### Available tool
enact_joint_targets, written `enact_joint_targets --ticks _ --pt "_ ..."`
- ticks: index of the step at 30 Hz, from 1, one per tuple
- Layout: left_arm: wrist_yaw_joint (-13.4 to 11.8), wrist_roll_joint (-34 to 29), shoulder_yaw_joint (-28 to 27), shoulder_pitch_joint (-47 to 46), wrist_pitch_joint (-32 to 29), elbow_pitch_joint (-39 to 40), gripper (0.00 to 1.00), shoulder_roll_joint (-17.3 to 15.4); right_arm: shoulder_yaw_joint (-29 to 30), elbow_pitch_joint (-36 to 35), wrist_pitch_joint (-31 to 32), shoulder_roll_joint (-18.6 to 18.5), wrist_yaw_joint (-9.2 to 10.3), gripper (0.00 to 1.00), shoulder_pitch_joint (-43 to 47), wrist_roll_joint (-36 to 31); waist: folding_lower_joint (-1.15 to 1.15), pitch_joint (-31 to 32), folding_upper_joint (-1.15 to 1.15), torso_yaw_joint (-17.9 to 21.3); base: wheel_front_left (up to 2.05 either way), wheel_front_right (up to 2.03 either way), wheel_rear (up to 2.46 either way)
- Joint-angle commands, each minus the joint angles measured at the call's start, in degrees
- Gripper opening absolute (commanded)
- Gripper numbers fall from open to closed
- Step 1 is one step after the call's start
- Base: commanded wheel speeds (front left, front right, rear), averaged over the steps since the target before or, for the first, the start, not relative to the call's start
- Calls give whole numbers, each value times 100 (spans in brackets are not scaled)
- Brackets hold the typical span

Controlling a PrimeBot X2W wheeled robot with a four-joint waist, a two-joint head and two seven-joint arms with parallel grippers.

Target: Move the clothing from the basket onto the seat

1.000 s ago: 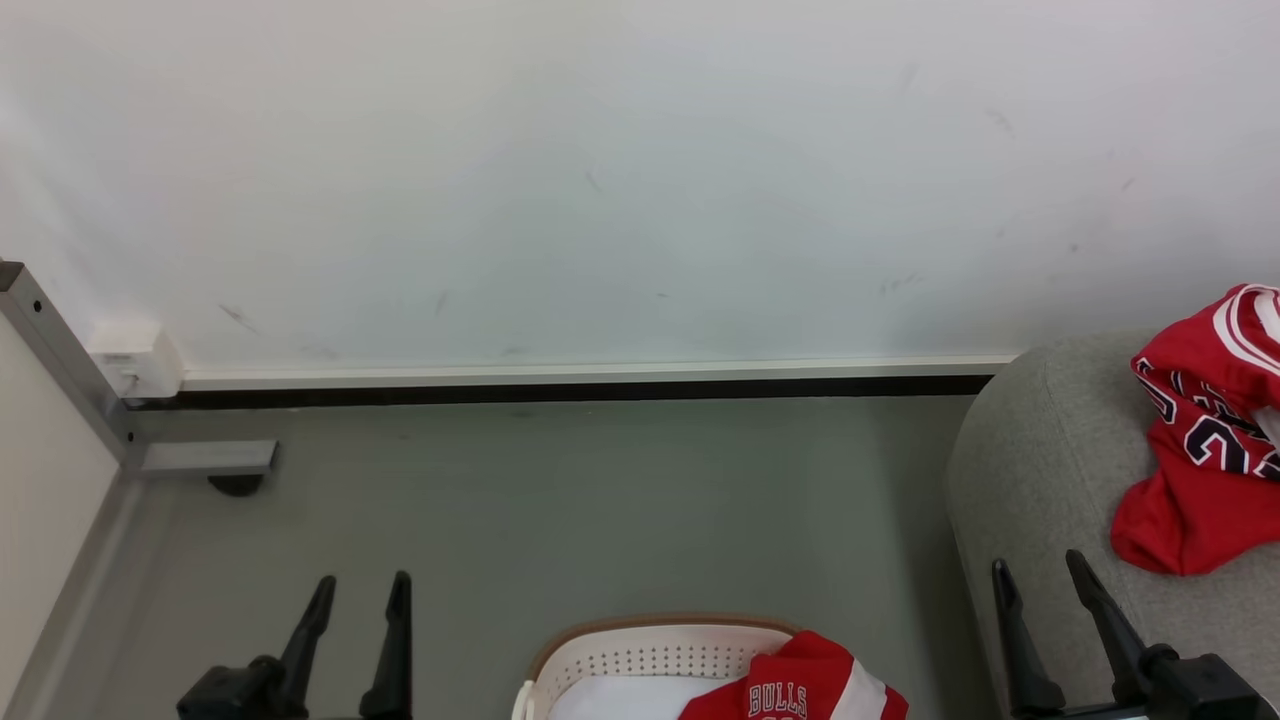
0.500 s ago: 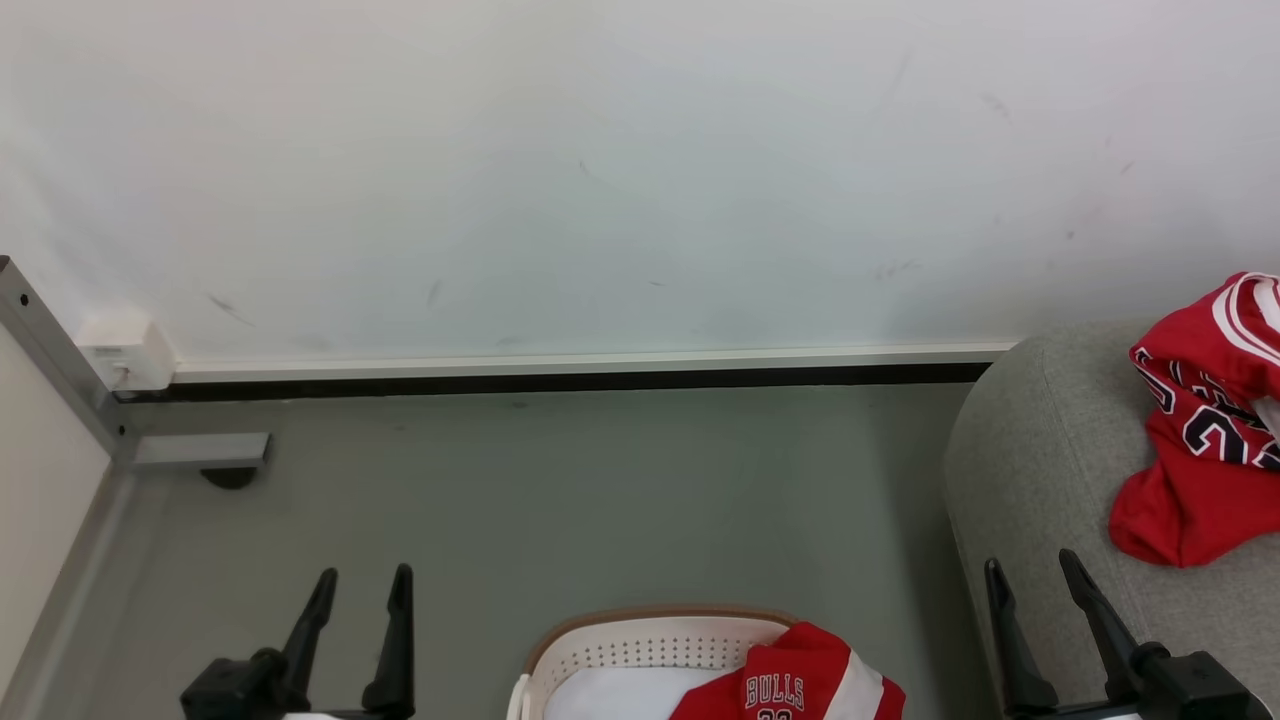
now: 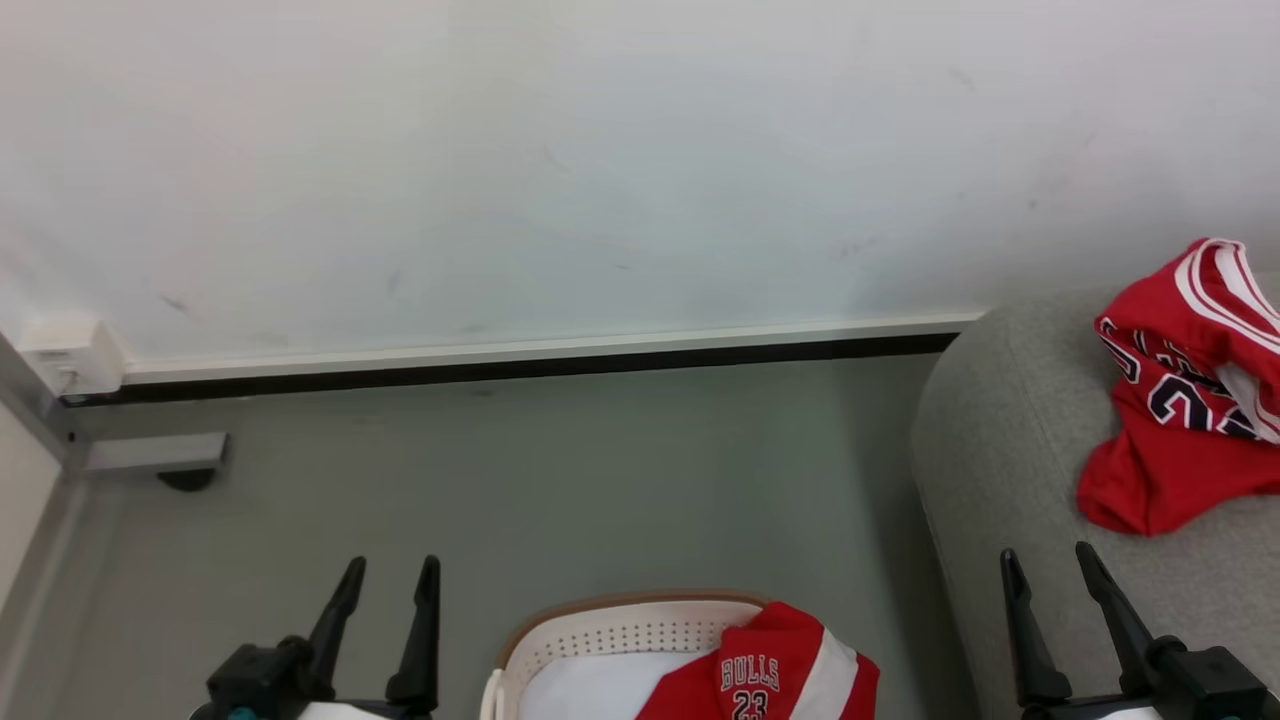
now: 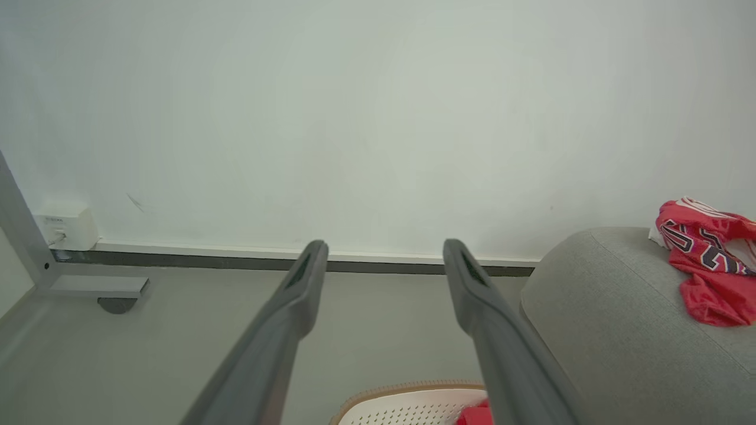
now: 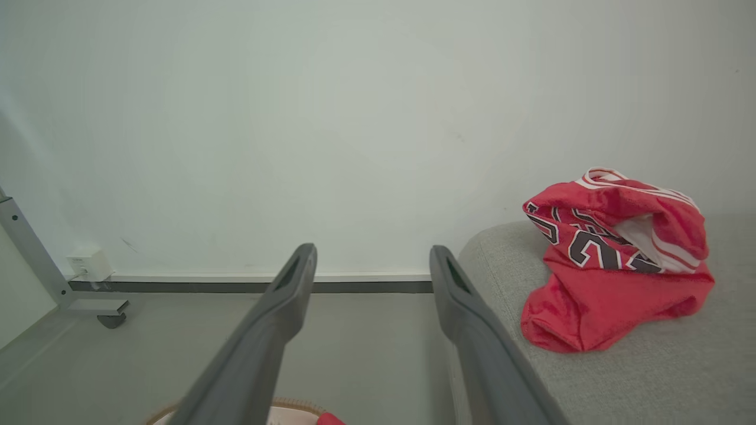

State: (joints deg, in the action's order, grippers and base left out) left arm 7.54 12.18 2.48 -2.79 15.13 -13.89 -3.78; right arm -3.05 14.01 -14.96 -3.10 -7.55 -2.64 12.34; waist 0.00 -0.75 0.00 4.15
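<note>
At the bottom centre of your head view sits the basket [image 3: 620, 635]. The frame edge cuts it off, so you see only its far wall and tan rim. Inside it, on the right, lies a red Bulls garment [image 3: 770, 680] with a white stripe, and its cloth rises over the rim there. To the left of it the inside shows a white patch [image 3: 590, 695]. You cannot tell whether that is cloth or the basket's own bottom.

The seat [image 3: 1000, 450] takes the right edge of the head view, near the basket, on the grey floor [image 3: 550, 480]. On it, at the upper right, lies a second garment [image 3: 1160, 480]. It is red and crumpled, with black-and-white numbers and white lining showing. It lies apart from both grippers.

Your left gripper [image 3: 392, 565] stands at the lower left over the floor, left of the basket. Its two fingers are spread wide with nothing between them. Your right gripper [image 3: 1045, 552] stands at the lower right, in front of the seat's near side, spread just as wide and also empty. In both wrist views the fingers frame the pale wall [image 4: 378, 118] and the floor.
</note>
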Motion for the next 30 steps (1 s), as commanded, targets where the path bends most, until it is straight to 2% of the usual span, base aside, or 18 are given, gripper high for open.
enact_joint_targets --ticks 1,11,20,30 --pt "-5 78 56 -73 2 -23 100 -59 44 8 -10 -11 13 100 -56 -49 0 -110 0 119 0 0 0" --pt "-4 225 864 -653 2 -423 100 -353 160 -225 -10 27 13 100 -325 -77 0 -846 0 754 0 0 0" --pt "-4 547 1934 -1597 -1 -1545 100 -788 168 -544 -10 36 14 100 -640 218 0 -1668 0 1223 0 0 0" --pt "-4 932 3062 -2714 -660 -2631 100 -1217 48 -947 -10 34 13 100 -1105 487 0 -2641 0 1639 0 0 0"
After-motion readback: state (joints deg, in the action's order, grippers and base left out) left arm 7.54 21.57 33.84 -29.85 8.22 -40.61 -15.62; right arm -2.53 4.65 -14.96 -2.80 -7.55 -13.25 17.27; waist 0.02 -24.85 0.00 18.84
